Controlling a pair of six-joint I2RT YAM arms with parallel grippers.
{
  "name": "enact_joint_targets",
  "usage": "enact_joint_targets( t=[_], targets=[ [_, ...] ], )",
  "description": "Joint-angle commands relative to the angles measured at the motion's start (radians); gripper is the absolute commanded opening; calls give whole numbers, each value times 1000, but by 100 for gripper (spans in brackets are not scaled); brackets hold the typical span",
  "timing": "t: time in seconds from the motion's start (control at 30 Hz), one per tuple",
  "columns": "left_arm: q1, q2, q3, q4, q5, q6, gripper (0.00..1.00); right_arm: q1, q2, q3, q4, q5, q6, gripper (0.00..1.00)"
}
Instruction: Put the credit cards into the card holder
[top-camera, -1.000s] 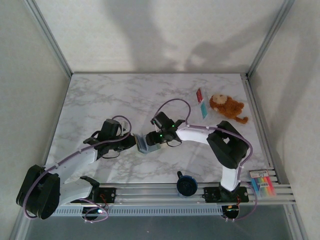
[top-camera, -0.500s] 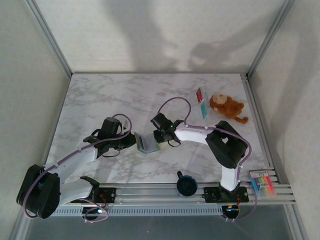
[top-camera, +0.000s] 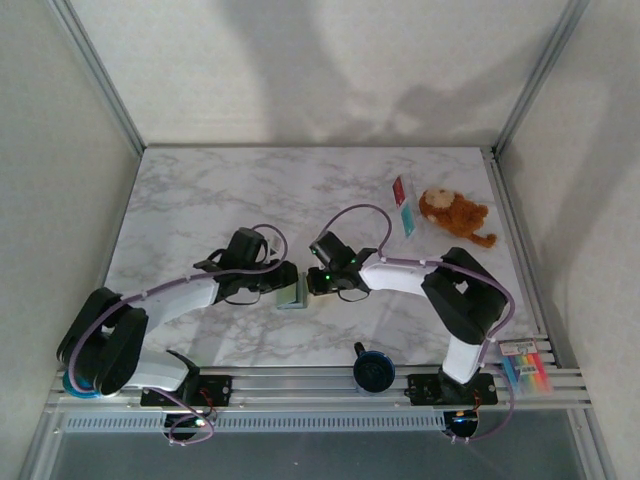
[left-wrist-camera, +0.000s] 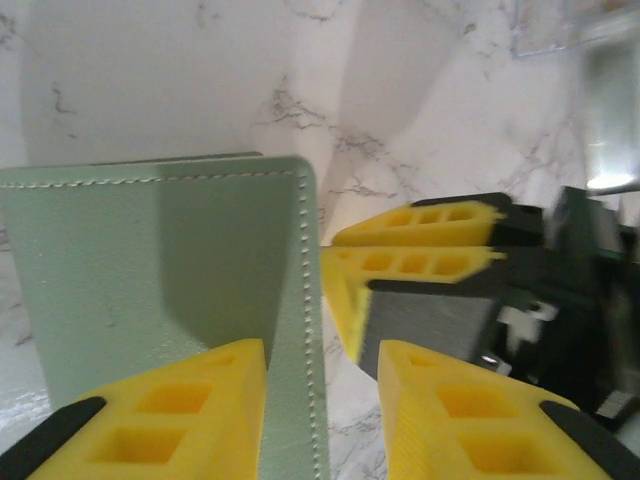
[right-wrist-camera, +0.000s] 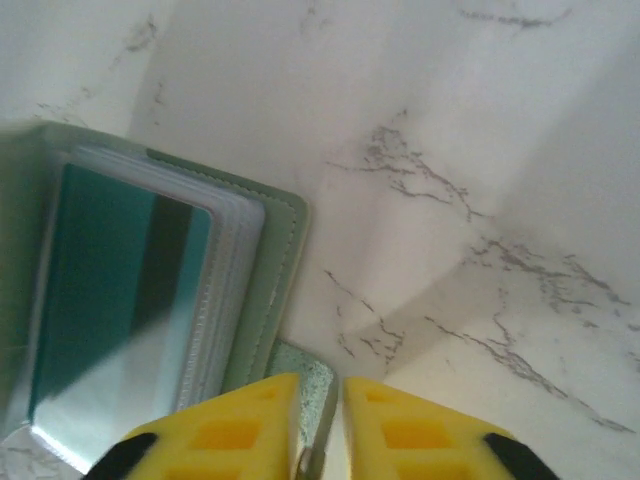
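The left arm has reached further right across the marble table, and the card holder now sits low between the two grippers instead of standing propped open. In the top view it lies just below the frame's centre. There the left gripper and right gripper meet over it and hide most of it, so only a pale green sliver shows.

The left wrist view cuts the holder's grey-green cover off at the left edge. The left gripper has its fingers spread, with the cover's stitched edge running down between them, close against one finger. I cannot tell whether it touches. The right gripper's yellow fingers show beyond, blurred.

In the right wrist view the right gripper has its fingers a little apart at a grey-green flap of the holder. The clear sleeves and teal lining spread out at lower left.

Both arms stretch low and inward with their wrists facing each other. The credit cards lie at upper right, just beside a brown plush toy.
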Motion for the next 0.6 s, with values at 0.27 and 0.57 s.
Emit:
enact_joint_targets(
  t=[0.27, 0.57],
  targets=[
    [-7, 10, -62, 81, -54, -31, 40, -43, -76, -17, -36, -72, 4, 11],
    [20, 37, -136, 141, -131, -71, 26, -43, -71, -4, -19, -139, 23, 0]
  ],
)
